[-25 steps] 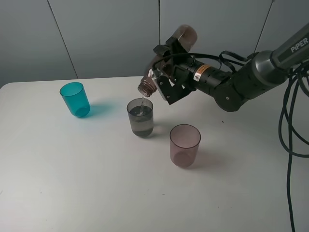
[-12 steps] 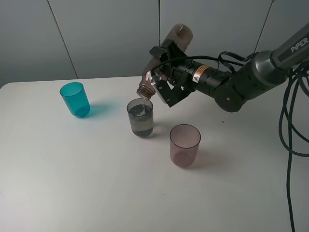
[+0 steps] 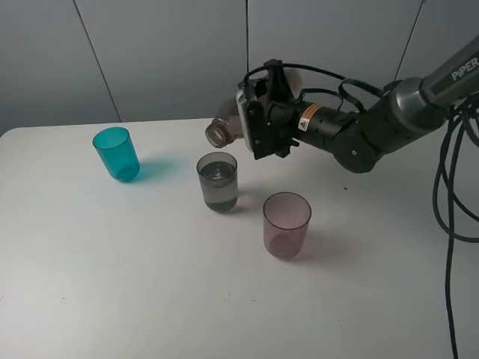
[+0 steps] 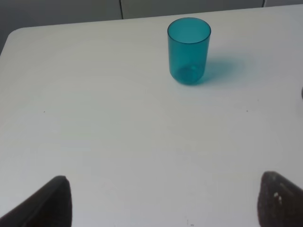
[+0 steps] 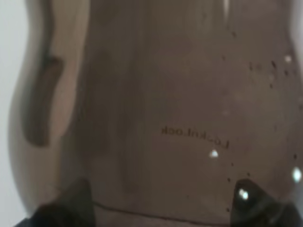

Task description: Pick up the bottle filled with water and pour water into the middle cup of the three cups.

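R claw is clamped on the bottle and holds it in the air, approx. level. In the high view the open mouth points to 9 o'clock; the base end is mostly hidden behind the claw. The mouth sits at 12 o'clock of the grey cup, above the rim & not touching. R wrist cam: the smoky brown bottle wall fills the pic, w/ dark fingertips pressed on it, one each side.

Grey cup stands upright approx. mid-table on the white table, w/ water about two-thirds up. Teal cup is at 10 o'clock of it & pink cup at 4 o'clock. Both are upright and each is apart from the grey one.

L claw has its fingers spread wide w/ nothing betw. them, over bare table. The teal cup is ahead of it, well apart.

Black R arm comes in from 3 o'clock, w/ cables hanging at that edge.
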Controlling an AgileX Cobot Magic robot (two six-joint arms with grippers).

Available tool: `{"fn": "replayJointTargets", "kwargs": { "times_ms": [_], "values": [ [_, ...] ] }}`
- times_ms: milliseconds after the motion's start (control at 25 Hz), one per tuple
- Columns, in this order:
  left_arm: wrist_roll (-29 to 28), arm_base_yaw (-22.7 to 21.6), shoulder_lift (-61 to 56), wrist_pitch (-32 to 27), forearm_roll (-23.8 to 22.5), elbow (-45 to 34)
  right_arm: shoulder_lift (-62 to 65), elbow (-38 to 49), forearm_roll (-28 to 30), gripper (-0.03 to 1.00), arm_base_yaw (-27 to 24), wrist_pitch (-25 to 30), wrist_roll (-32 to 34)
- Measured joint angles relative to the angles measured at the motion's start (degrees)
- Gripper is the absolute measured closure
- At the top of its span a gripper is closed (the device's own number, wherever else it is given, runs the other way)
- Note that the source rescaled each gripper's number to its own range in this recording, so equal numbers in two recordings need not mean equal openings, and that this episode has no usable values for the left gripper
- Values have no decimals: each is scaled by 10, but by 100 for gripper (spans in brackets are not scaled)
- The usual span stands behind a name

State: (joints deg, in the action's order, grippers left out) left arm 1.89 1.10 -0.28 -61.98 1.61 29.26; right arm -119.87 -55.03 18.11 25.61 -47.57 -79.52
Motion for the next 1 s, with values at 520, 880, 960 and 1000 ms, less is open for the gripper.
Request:
{"fn": "replayJointTargets", "kwargs": {
  "times_ms": [520,880,960,1000],
  "values": [
    [0,0,0,0,0,0,15,0,51,97,-64,52,678],
    [-2,0,0,0,0,0,2,0,53,97,-120,-42,870],
    [-2,0,0,0,0,0,-12,-1,55,97,-128,-69,886],
    [-2,0,0,0,0,0,-21,-3,58,97,-131,-77,891]
  ]
}}
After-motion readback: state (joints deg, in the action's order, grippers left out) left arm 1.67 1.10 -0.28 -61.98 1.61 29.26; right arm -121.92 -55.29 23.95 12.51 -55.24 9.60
